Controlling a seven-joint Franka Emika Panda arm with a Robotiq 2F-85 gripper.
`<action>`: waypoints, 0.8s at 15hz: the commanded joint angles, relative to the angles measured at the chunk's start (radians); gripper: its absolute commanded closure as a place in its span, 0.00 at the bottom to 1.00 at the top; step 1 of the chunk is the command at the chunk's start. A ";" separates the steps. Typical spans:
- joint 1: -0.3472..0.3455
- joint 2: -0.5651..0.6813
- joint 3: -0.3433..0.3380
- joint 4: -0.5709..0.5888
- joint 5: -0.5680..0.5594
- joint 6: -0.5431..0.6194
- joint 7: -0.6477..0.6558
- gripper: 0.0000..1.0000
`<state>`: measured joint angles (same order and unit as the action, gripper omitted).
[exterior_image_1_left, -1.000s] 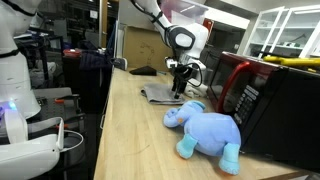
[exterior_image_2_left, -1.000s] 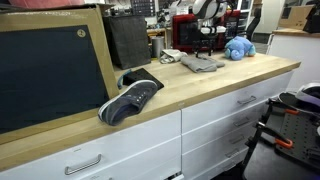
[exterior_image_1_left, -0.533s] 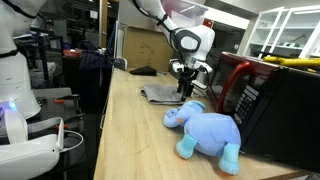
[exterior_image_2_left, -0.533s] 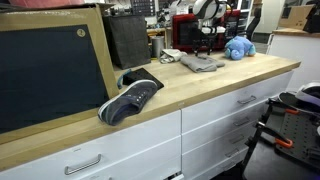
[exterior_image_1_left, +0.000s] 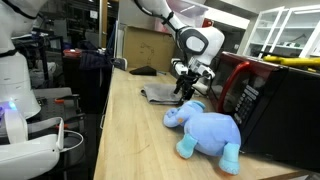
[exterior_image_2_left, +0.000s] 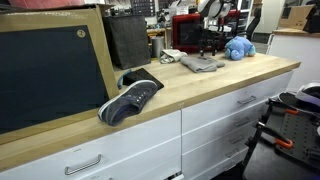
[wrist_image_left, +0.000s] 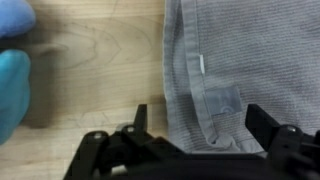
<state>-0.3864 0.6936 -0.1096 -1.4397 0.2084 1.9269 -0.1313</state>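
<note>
A: Your gripper (exterior_image_1_left: 182, 90) hangs just over the grey cloth (exterior_image_1_left: 158, 94), jaws spread wide with nothing between them. The cloth lies flat on the wooden counter (exterior_image_1_left: 125, 135), at the far end beside the red microwave (exterior_image_1_left: 245, 85).

B: In the wrist view the cloth's hemmed edge runs from twelve to six o'clock. One finger (wrist_image_left: 140, 118) sits just outside that edge, over bare wood. The blue plush elephant (wrist_image_left: 12, 70) is at nine o'clock, near the cloth but apart from it.

A: If you're going for that edge, I'd come straight down. Let the outer finger meet the wood beside the hem, and close only once fabric sits between the pads.

B: Give nine o'clock some room, or you'll likely nudge the plush. A cloth this limp probably slips, so pinch a fold rather than a single layer.
</note>
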 joint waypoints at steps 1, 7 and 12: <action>-0.010 -0.005 0.017 0.041 0.040 -0.095 -0.016 0.00; 0.011 0.026 0.031 0.064 0.066 -0.083 0.004 0.00; 0.014 0.059 0.030 0.085 0.059 -0.054 -0.005 0.00</action>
<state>-0.3697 0.7226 -0.0764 -1.4027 0.2559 1.8703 -0.1326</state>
